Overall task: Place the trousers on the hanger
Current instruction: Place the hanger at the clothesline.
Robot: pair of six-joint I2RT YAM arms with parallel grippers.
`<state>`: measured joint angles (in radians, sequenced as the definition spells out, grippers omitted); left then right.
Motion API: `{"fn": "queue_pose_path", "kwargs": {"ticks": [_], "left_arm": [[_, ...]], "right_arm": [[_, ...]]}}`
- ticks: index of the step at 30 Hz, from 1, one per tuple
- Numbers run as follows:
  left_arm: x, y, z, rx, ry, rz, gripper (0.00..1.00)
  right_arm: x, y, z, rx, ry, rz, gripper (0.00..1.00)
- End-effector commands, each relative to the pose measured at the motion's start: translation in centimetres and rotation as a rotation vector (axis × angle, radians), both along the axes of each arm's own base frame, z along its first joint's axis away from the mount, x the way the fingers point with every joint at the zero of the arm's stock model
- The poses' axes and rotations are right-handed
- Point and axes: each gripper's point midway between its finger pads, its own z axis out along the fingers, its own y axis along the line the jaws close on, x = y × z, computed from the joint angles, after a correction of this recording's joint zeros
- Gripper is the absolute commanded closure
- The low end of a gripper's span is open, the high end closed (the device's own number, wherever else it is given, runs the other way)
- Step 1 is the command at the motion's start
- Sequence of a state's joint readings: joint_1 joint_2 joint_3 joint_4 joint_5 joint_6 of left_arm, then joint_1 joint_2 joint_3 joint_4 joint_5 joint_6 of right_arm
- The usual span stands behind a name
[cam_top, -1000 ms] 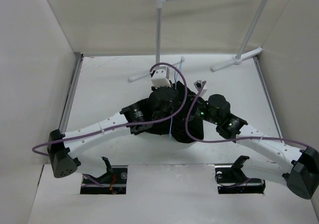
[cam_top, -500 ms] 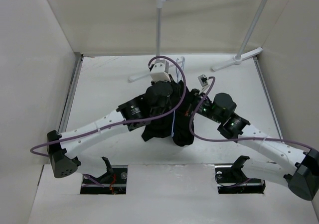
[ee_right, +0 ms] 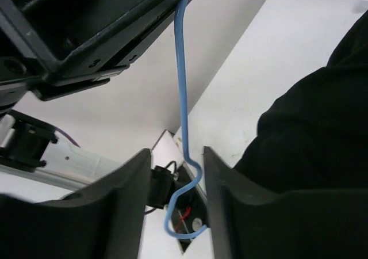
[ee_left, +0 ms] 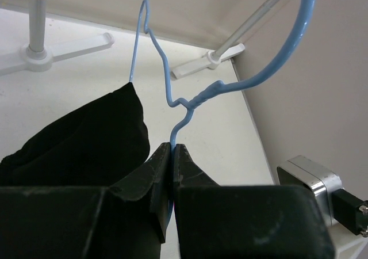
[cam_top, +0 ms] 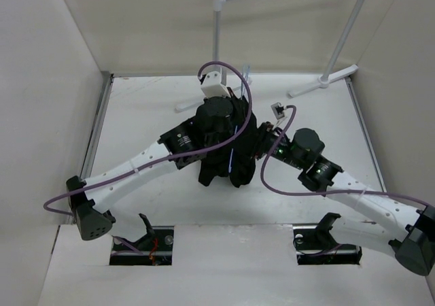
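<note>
The black trousers point(cam_top: 234, 164) hang folded over the thin blue hanger point(cam_top: 233, 158), lifted above the middle of the table. My left gripper point(ee_left: 173, 147) is shut on the hanger wire point(ee_left: 170, 98) just below its twisted neck; the hook point(ee_left: 299, 37) curves up to the right and the trousers point(ee_left: 86, 138) bulge at the left. My right gripper point(ee_right: 176, 151) stands open beside the cloth, and the hanger's wire point(ee_right: 183, 86) runs down between its fingers. The trousers point(ee_right: 316, 138) fill that view's right side.
A white tube garment rack point(cam_top: 216, 34) stands at the back, its feet point(cam_top: 323, 81) on the table. Its bases also show in the left wrist view point(ee_left: 34, 52). Pale walls close in on the left, right and back. Purple cables point(cam_top: 272, 183) loop round both arms.
My left arm has raised the hanger and drawn it toward the back. The trousers have come off the table and now hang in a narrower bundle. My right gripper stays close beside them.
</note>
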<state>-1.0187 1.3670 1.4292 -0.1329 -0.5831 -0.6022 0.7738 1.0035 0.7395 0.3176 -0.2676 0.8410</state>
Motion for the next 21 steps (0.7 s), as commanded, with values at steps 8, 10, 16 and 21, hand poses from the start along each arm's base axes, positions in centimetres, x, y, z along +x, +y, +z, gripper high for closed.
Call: {"fn": "queue_pose_path", "kwargs": {"ticks": [8, 10, 16, 21], "left_arm": [[0.3, -0.1, 5.1, -0.126, -0.085, -0.005, 1.0], [0.3, 0.0, 4.7, -0.125, -0.08, -0.001, 1.0], [0.7, 1.0, 4.3, -0.146, -0.087, 0.033, 0.82], [1.5, 1.8, 4.8, -0.159, -0.096, 0.055, 0.71]], "right_arm": [[1.0, 1.2, 1.7, -0.006, -0.057, 0.003, 0.92], [0.9, 1.0, 2.5, 0.007, -0.07, -0.004, 0.97], [0.8, -0.9, 5.5, 0.008, -0.148, -0.05, 1.0], [1.1, -1.6, 5.9, -0.078, -0.21, -0.056, 1.0]]}}
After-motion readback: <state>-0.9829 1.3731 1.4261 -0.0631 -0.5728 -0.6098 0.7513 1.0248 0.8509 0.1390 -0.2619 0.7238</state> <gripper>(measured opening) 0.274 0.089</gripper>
